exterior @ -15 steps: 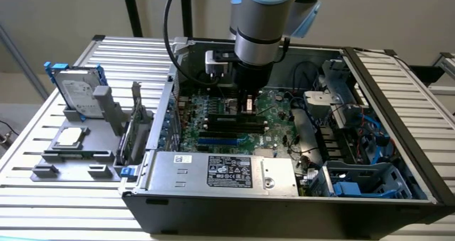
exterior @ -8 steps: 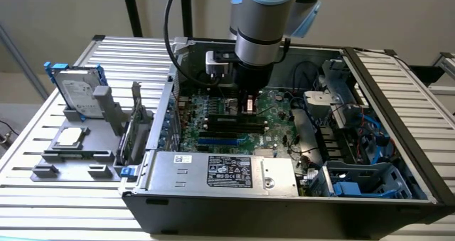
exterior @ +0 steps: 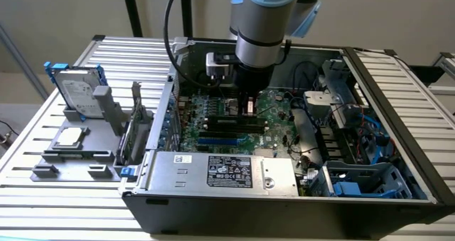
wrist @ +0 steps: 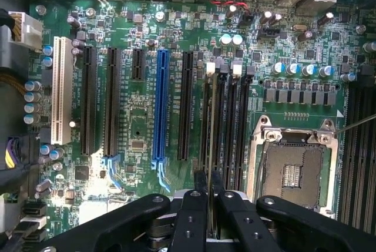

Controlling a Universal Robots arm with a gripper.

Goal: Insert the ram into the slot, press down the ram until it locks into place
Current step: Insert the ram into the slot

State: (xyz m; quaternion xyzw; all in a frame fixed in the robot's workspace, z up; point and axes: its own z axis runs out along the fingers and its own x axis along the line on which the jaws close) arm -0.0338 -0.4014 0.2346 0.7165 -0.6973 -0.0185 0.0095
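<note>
step: insert phase. We have the ram edge-on, hanging over the board, not yet seated as far as we can judge.
gripper: jaws closed on the ram's top edge; in the exterior view the gripper is down inside the PC case, mid-board.
ram pos: lined up along the slot, one of the black memory sockets just beside the silver CPU socket, toward the blue slot side. Whether it touches the slot, we can't tell.
latches: white end tabs at the far end, state unclear.
next calls for: keeping the ram square to the slot, straight push down, even force both ends so latches snap.
</note>
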